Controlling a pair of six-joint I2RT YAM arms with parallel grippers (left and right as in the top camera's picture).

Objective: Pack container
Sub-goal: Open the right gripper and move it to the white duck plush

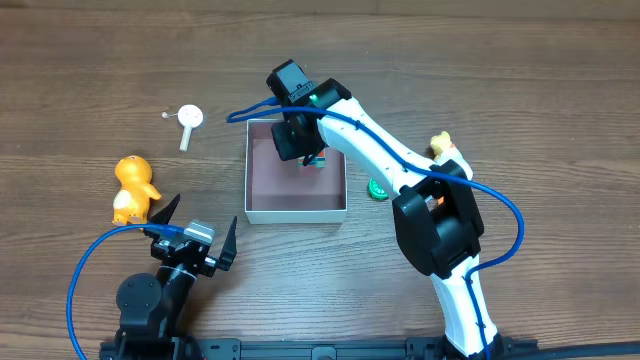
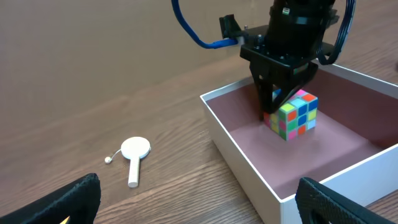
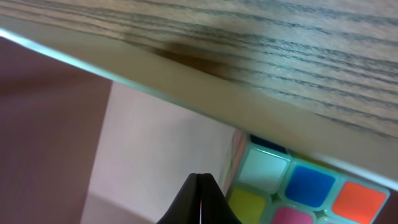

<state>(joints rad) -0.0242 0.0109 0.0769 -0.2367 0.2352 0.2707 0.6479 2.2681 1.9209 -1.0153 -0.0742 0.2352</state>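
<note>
Brown wood-grain table [image 1: 520, 60] carries the whole work area. At its centre stands the container [image 1: 296, 212], a shallow square box with thin white walls and a dusty-pink floor. A multicoloured plastic puzzle cube [image 2: 295, 115] rests on that floor, in the right half of the box.

The right gripper [image 2: 268, 111] is lowered into the box. Its jaws are fully closed, finger against finger, with nothing between them. The cube sits just beside them, ungripped. The left gripper [image 1: 203, 213] hangs near the front table edge, jaws spread wide and empty.

Step in hand, as judged: the cube is packed. Outside the box lie an orange plastic duck figure [image 1: 133, 188], a white round-headed paddle [image 1: 187, 122], a small green object [image 1: 378, 190] and a yellowish toy [image 1: 443, 146] partly hidden by the right arm.

The next move calls for lifting the right arm straight up, clear of the walls and the cube. The duck, nearest the left gripper, suits that arm.
</note>
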